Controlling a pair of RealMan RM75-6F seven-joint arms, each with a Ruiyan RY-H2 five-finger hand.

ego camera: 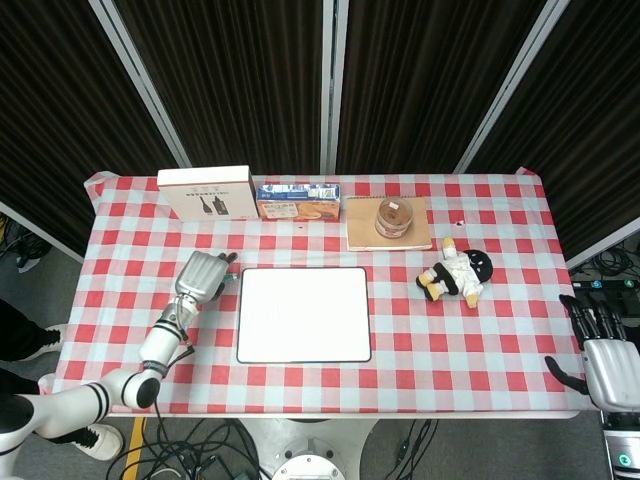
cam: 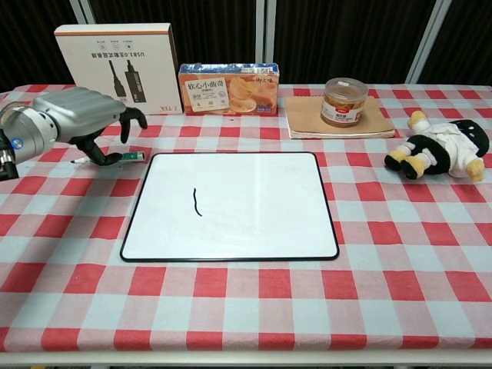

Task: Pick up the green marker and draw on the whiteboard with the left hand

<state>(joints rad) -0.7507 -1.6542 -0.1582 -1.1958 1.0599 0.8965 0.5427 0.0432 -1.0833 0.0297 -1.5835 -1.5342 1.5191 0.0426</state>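
The green marker [cam: 124,157] lies almost flat on the tablecloth just left of the whiteboard [cam: 254,215], its thin tip pointing left. My left hand [cam: 81,119] arches over it but has let go of it, with its dark fingers curled above. In the head view the left hand [ego camera: 202,274] is beside the whiteboard's [ego camera: 303,318] upper left corner. A short black stroke [cam: 197,202] marks the board. My right hand [ego camera: 606,352] hangs off the table's right edge, fingers apart, holding nothing.
Along the back stand a white cable box [cam: 115,68], a cracker box [cam: 228,88] and a jar [cam: 343,101] on a brown pad. A small doll [cam: 442,148] lies at the right.
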